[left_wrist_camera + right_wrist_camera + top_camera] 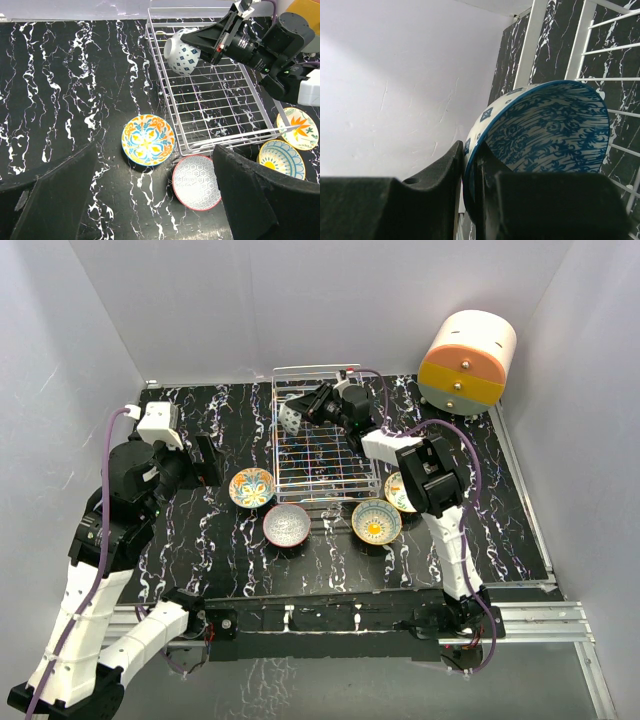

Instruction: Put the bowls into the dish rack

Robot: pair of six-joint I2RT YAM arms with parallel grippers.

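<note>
Right pincer (303, 411) (201, 43) (470, 167): closed down to a narrow gap and gripping the rim of the blue bowl (290, 420) (181, 52) (550, 130), one finger lying inside the rim and one outside. Blue bowl: hanging tipped on its edge, its pale diamond-patterned outside facing the left arm, its blue painted inside facing the right wrist camera. It is sitting over the far left corner of the dish rack (326, 483) (220, 100) (532, 40); whether it is touching the wires cannot be told. Dish rack: lying flat in the middle of the black marbled worktop (200, 540), holding nothing else. Four bowls are resting upright on the worktop outside the rack: an orange-and-blue floral bowl (251, 487) (148, 139) just beside the near left corner, a red-rimmed bowl (287, 525) (196, 181) near it and in front of the rack, a yellow-and-teal bowl (376, 521) (281, 158) off the near right corner, and an orange-leaf bowl (400, 490) (298, 128) beside that, partly hidden under the right arm. Left pincer (207, 462): standing wide apart, holding nothing, hovering left of the floral bowl. Drawer cabinet (467, 360): orange and cream, sitting at the far right corner.
</note>
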